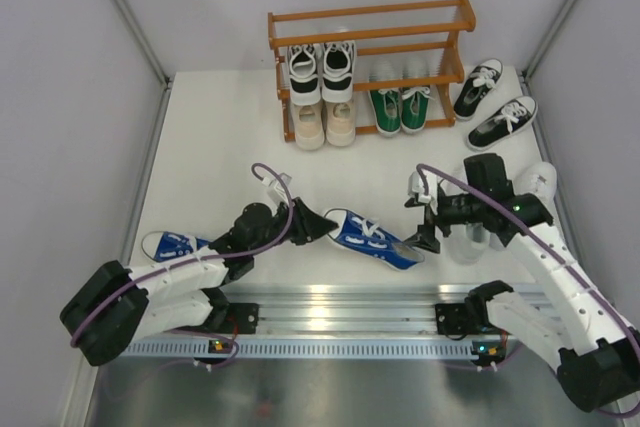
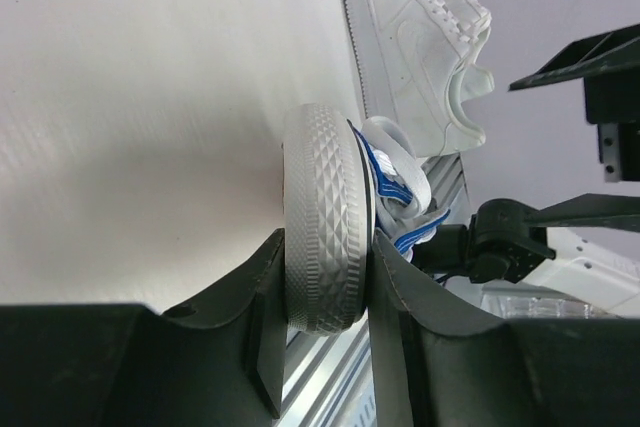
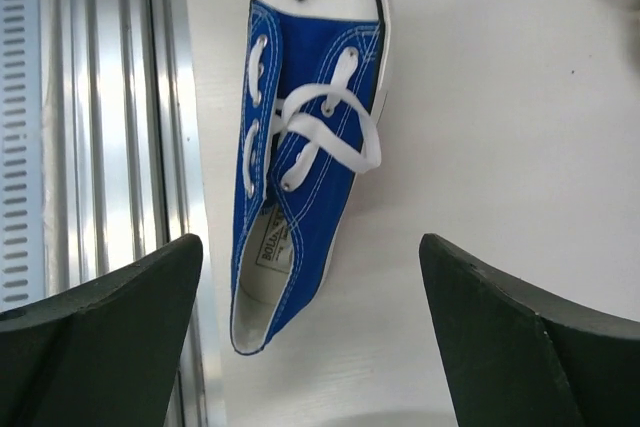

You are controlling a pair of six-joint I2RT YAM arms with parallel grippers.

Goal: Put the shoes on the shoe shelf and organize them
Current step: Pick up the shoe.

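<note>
Currently, well forward of the shoe shelf and beyond its left end, the far-left blue sneaker lies flat on the white table, close beside the left arm.

Forward of the shelf's left half, the left gripper is clamped on the held blue sneaker. Its dark fingers press both sides of the pale rubber toe bumper, which is moulded in a raised diamond pattern. This sneaker is blue canvas with white stitching, flat white laces and a white rubber sole. It lies forward of the shelf's centre, toe to the left and heel opening to the right.

The shelf itself is built of orange-brown wooden bars in stepped tiers. On its left half a black pair with white laces sits on the middle tier, with a beige pair on the tier below. On its right half a green pair sits low, and a pale pair above is partly hidden by the bars.

Just beside the shelf's right end, a loose black pair with white laces and soles rests on the table.

Forward of that right end, the right gripper hangs by the held sneaker's heel. Its fingers are spread wide and grip nothing. White sneakers with smooth uppers lie beside the right arm.
</note>
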